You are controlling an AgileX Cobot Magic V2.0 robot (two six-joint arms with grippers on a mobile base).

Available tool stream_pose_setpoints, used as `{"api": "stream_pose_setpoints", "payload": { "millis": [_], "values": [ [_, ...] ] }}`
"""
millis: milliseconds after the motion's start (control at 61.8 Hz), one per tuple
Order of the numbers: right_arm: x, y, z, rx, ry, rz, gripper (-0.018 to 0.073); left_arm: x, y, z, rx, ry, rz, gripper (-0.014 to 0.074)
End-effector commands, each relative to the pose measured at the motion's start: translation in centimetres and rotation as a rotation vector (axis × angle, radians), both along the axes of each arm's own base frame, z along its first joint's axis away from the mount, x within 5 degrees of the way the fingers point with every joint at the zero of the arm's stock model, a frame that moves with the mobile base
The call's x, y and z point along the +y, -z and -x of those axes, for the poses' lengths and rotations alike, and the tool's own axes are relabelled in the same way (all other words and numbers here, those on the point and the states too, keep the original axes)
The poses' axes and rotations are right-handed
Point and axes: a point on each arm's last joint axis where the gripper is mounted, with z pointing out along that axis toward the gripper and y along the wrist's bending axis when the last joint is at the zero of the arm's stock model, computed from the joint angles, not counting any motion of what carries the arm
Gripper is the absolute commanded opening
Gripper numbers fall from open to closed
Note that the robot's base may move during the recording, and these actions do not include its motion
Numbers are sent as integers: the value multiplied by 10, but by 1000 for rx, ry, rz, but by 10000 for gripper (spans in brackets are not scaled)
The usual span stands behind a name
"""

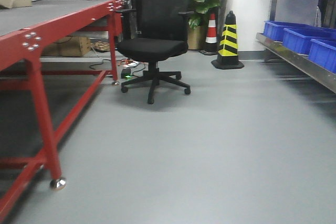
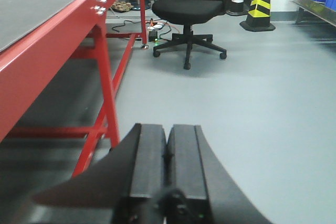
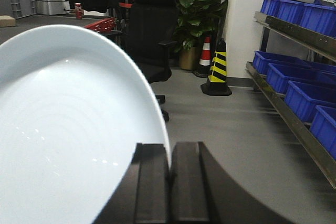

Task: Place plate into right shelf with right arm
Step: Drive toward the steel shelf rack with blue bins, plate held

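Holding white plate [image 3: 68, 129] by its rim in narrowed right claw [image 3: 169, 177], steel shelf [image 3: 294, 31] with blue bins [image 3: 304, 95] at right; left claw [image 2: 167, 156] seemingly closed, empty.

Floor [image 1: 220, 150]: bare grey, a wide lane between the red-framed table and the right shelf.
Left edge: red-framed table [image 1: 47, 27]; its legs and low rails line the lane.
Far middle: black office chair [image 1: 155, 45] at the table's far end, castor base spread out.
Far right: black-yellow cone [image 1: 229, 38] and red-white cone [image 1: 211, 27] stand near the shelf end.
Right shelf [image 3: 299, 34]: blue bins [image 3: 302, 95] fill both rails; there is an open gap above the lower row.
Load: plate [image 3: 63, 129], clamped in the right gripper [image 3: 169, 153], spreads to the left.
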Motion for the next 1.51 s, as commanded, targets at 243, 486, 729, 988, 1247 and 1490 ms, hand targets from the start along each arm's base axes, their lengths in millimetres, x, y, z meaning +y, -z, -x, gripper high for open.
{"api": "stream_pose_setpoints", "payload": {
  "millis": [243, 486, 729, 988, 1247, 1490],
  "values": [
    [1, -16, 0, -98, -9, 11, 29, 1, -5, 0, -81, -16, 14, -47],
    [1, -17, 0, -99, -9, 11, 29, 1, -5, 0, -81, -16, 14, -47],
    [1, -16, 0, -98, -9, 11, 29, 1, -5, 0, -81, -16, 14, -47],
    [1, -17, 0, -99, -9, 11, 29, 1, -5, 0, -81, -16, 14, -47],
    [1, -16, 0, -98, -9, 11, 29, 1, -5, 0, -81, -16, 14, -47],
    [1, -16, 0, -98, -9, 11, 29, 1, -5, 0, -81, -16, 14, -47]
  ]
}}
